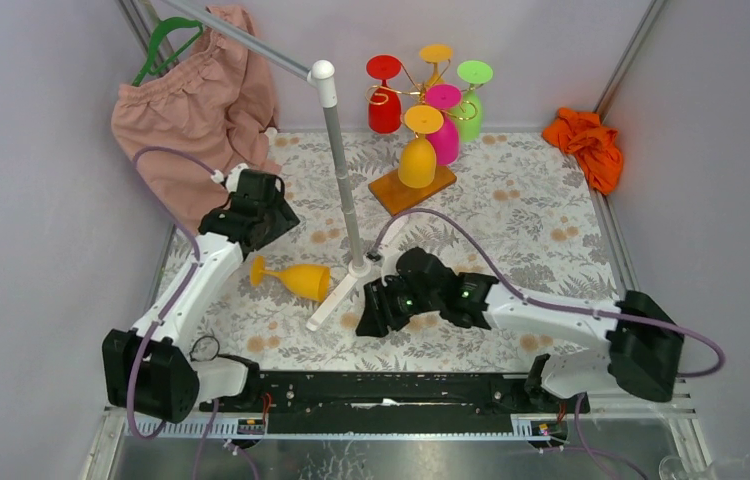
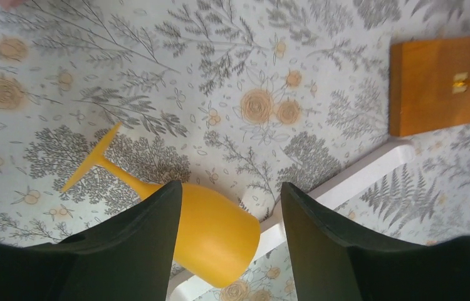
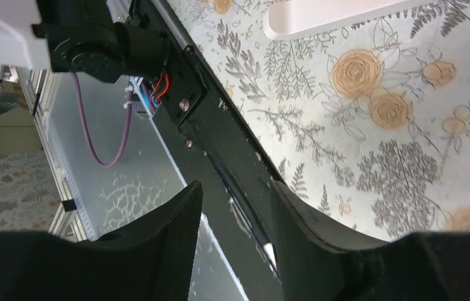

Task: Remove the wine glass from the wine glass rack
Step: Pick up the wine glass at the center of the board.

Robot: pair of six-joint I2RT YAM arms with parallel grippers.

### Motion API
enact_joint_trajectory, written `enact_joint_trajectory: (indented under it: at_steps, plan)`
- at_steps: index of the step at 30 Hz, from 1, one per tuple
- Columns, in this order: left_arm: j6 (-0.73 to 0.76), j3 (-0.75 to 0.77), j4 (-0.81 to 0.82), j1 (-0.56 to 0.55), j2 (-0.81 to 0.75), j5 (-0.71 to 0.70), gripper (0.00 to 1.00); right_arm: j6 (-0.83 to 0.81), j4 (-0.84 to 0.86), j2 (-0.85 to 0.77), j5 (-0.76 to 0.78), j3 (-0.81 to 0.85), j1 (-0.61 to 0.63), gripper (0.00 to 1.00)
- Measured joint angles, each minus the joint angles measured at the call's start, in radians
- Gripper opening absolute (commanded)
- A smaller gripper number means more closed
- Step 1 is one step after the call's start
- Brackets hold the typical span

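Note:
The wine glass rack [image 1: 419,95], gold wire on an orange-brown wooden base [image 1: 411,188], stands at the back with several coloured glasses hanging upside down on it. A yellow wine glass [image 1: 296,278] lies on its side on the floral cloth, its bowl against the white foot of the pole stand. My left gripper [image 1: 269,222] hovers over it, open. In the left wrist view the glass [image 2: 214,232] shows below and between the spread fingers of my left gripper [image 2: 229,200], not gripped, and the rack's base [image 2: 439,81] sits at the upper right. My right gripper [image 1: 376,310] is open and empty.
A grey pole stand [image 1: 343,160] with a white cross foot [image 1: 336,300] rises mid-table. A pink garment [image 1: 201,110] hangs from its bar at the back left. An orange cloth [image 1: 586,140] lies at the back right. In the right wrist view the black base rail [image 3: 220,125] runs under my right gripper [image 3: 235,194].

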Motion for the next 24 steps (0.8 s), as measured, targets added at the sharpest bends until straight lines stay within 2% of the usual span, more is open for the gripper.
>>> enact_joint_trajectory:
  at_steps: [5, 10, 17, 24]
  plan:
    - [-0.01, 0.01, -0.006, 0.032, -0.114, -0.024, 0.67, 0.027, 0.122, 0.177, 0.018, 0.048, 0.016, 0.51]
    - [-0.009, 0.048, -0.017, 0.043, -0.177, -0.033, 0.66, 0.028, 0.2, 0.305, 0.101, 0.143, 0.055, 0.52]
    - [0.0, 0.019, -0.017, 0.047, -0.249, -0.02, 0.64, 0.01, 0.263, 0.488, 0.282, 0.272, 0.086, 0.52]
    - [0.018, -0.024, -0.018, 0.047, -0.307, -0.012, 0.64, -0.043, 0.211, 0.618, 0.539, 0.368, 0.086, 0.52]
